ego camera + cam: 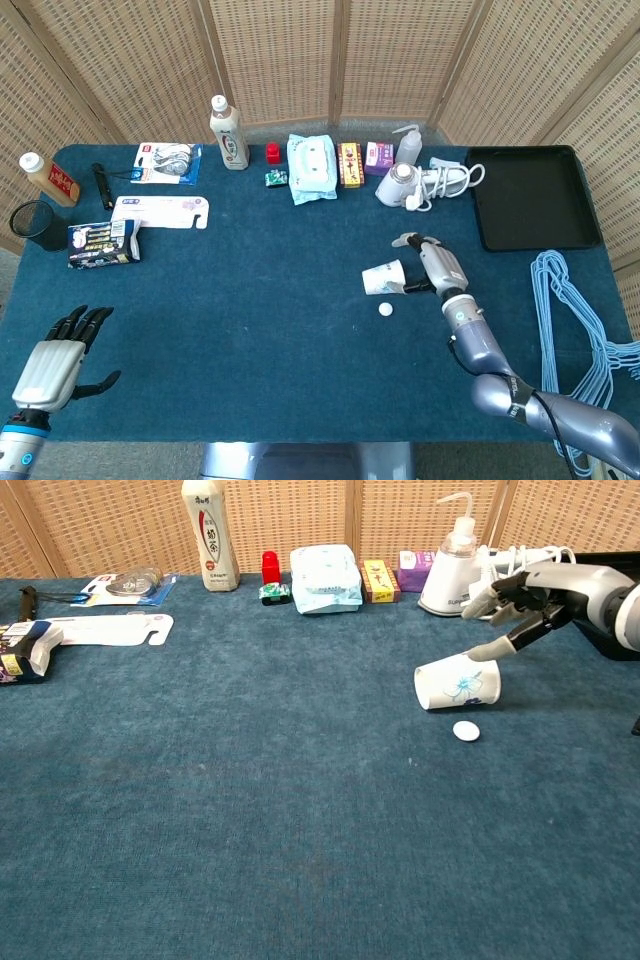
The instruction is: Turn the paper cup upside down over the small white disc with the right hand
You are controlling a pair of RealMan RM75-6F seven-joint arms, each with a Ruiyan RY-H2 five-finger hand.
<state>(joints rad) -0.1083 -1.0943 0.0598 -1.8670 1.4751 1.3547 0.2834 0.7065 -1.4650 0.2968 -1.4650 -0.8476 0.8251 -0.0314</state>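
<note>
The paper cup (pixel 458 683) is seen lying on its side on the blue table (pixel 250 810), its upper wall touched by one extended fingertip of the right hand (pixel 527 598); the other fingers (pixel 492 595) are held spread above it, nothing gripped. The white disc (pixel 466 731) is found just below the cup. The left hand (pixel 55 360) is held open, fingers apart, at the table's near edge.

The paper cup (pixel 458 684) is white with a pale blue floral print, and the small disc (pixel 466 731) beside it is plain white, both on a deep teal-blue table cloth (pixel 250 300). The right hand (pixel 437 264) is silver-grey with black fingers, as is the left hand (pixel 58 361). Behind stand a black tray (pixel 530 196) and tan woven screens (pixel 300 50); light blue hangers lie at the table's right edge.
</note>
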